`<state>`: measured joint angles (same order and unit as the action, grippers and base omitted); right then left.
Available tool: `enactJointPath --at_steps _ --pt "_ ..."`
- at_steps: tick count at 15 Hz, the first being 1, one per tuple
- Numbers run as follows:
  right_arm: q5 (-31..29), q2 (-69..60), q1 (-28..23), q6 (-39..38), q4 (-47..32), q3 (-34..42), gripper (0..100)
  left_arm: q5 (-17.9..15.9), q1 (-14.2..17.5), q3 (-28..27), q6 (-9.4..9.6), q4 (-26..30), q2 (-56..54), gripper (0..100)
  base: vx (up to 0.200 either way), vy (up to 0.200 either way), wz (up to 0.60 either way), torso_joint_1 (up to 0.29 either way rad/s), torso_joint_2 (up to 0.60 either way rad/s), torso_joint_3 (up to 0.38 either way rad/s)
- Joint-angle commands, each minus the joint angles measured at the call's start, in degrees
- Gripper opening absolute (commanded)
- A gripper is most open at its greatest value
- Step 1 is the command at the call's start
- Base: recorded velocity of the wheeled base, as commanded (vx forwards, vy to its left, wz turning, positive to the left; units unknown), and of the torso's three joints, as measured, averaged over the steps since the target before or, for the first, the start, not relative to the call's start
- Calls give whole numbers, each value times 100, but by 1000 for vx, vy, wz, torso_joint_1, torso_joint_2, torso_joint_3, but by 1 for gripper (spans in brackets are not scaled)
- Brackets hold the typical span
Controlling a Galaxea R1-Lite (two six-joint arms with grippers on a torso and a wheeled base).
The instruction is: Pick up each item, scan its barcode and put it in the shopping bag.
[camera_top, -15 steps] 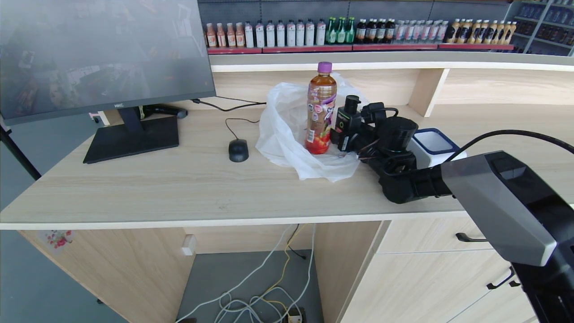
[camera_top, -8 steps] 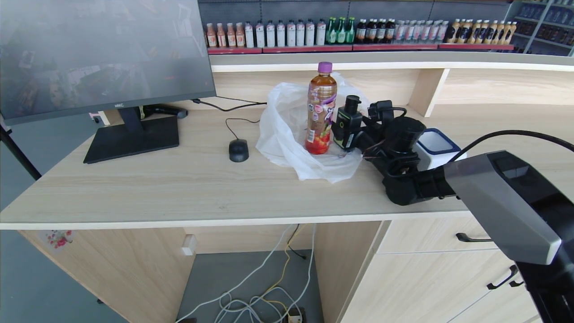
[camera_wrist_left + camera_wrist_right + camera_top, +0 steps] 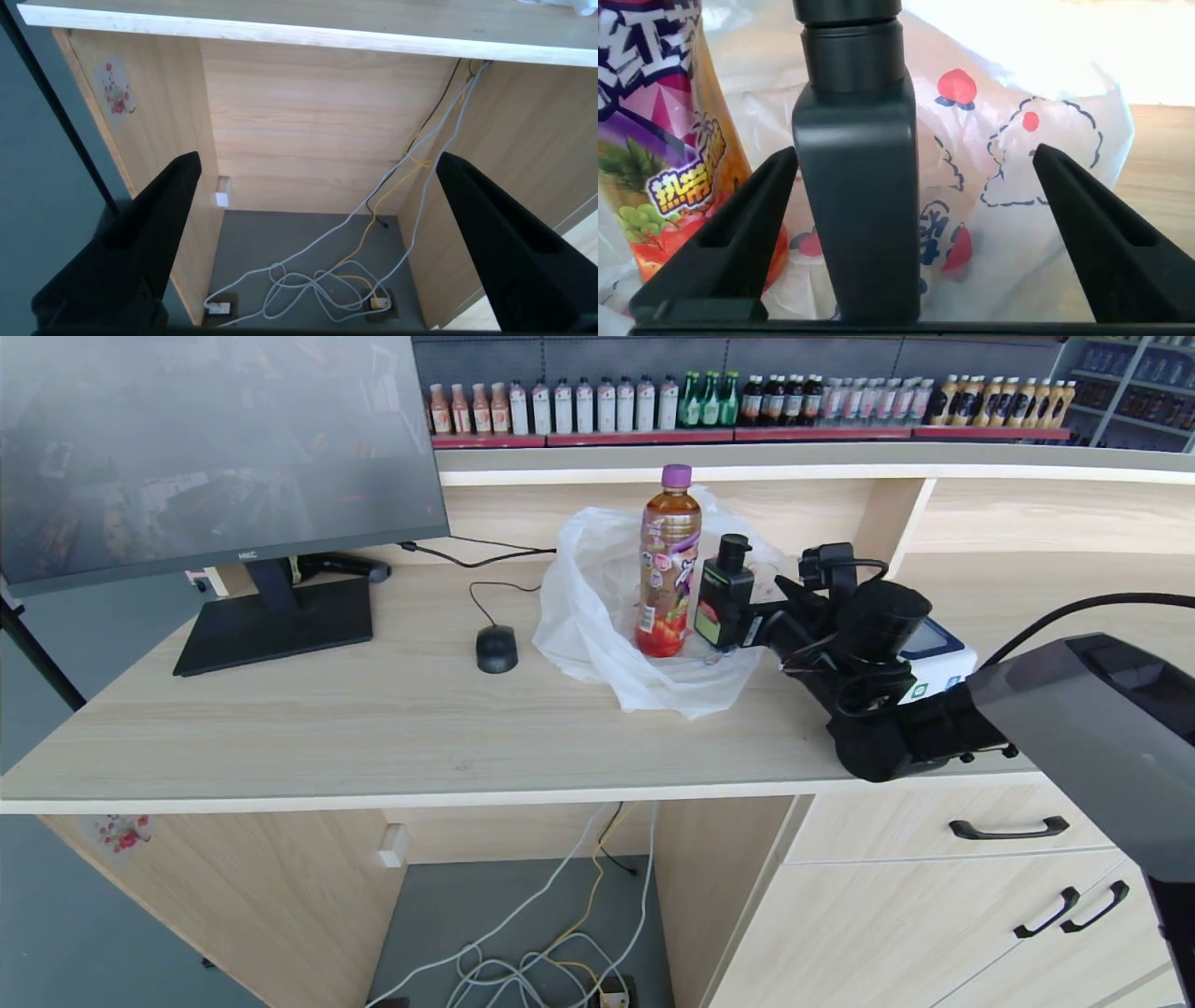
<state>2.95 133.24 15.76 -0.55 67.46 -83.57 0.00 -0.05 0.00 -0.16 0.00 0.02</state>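
A: Where's the black bottle (image 3: 854, 187)?
B: Upright in the bag (image 3: 597, 616), between the right gripper (image 3: 915, 157) and its spread fingers, unheld.
A: Handling?
B: Likely rigid, smooth, top-heavy; grip the flat body, not the cap.

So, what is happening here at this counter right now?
The right gripper is open, its fingers on either side of a black bottle without touching it. That bottle stands upright in the white shopping bag on the counter, beside a purple-capped drink bottle. The left gripper is open in front of the counter, holding nothing.
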Motion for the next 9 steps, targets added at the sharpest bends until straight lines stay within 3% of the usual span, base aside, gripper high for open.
enactJointPath --at_steps 1,4,7,8,9 --pt "-5 -589 6 -15 39 385 100 0 -4 0 -2 0 -2 100 0 0 0 0 0 0" --pt "-23 -1222 -47 2 180 1255 100 0 5 0 -2 0 -2 100 0 0 0 0 0 0" --pt "-84 -2109 -91 20 979 3004 100 0 5 0 -2 0 -2 100 0 0 0 0 0 0" --pt "-84 -2109 -91 20 979 3004 100 0 5 0 -2 0 -2 100 0 0 0 0 0 0" --pt "-58 -2900 -311 11 1375 4349 100 0 -4 0 -2 0 -2 100 0 0 0 0 0 0"
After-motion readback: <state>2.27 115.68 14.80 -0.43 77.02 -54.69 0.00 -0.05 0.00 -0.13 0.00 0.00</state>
